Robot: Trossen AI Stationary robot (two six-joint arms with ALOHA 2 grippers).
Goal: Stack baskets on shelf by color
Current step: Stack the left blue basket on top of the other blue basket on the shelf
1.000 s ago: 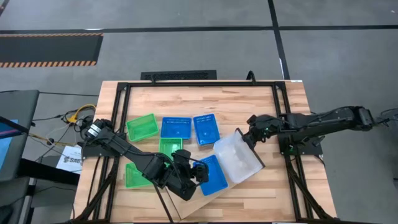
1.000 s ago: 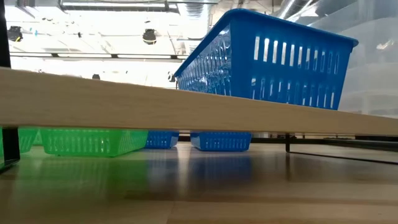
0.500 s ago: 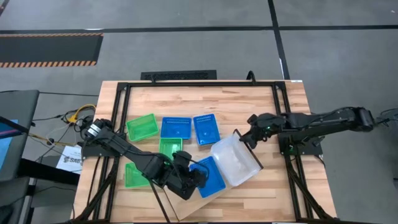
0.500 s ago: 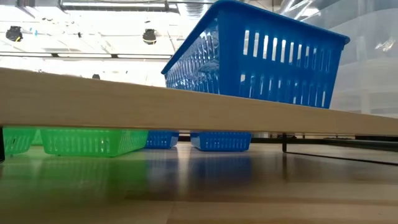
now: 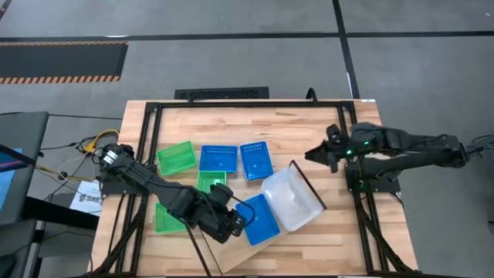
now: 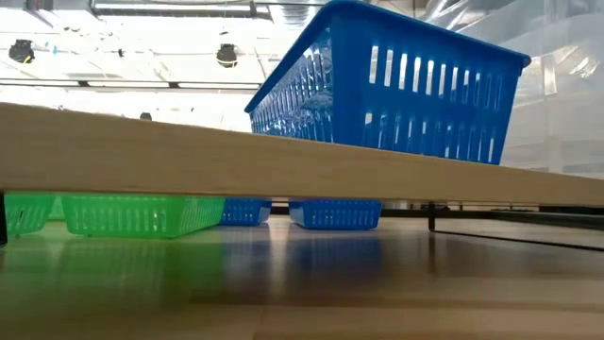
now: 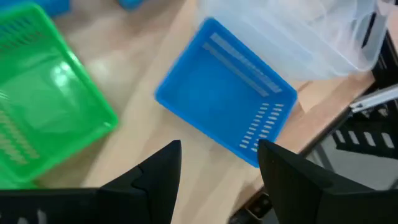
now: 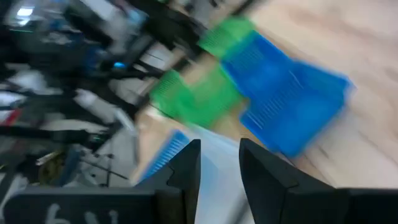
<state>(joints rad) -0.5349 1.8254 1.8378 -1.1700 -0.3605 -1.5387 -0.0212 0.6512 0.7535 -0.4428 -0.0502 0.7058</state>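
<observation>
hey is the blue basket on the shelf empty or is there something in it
Empty. The left wrist view looks straight into the blue basket on the shelf and shows only its bare perforated bottom.

Blue baskets [image 5: 258, 219], green baskets [image 5: 176, 157], clear basket [image 5: 293, 198], light-wood shelf [image 6: 189, 161]

A workshop-like lab is showing: grey floor [image 5: 231, 62] carrying hazard-striped tape [image 5: 62, 77], cables [image 5: 89, 147] trailing beside the framed wooden counter [image 5: 231, 120].

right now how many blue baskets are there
3: two side by side at mid-table, blue basket and blue basket, and a third blue basket on the shelf by the left gripper. Others may be hidden.
</observation>
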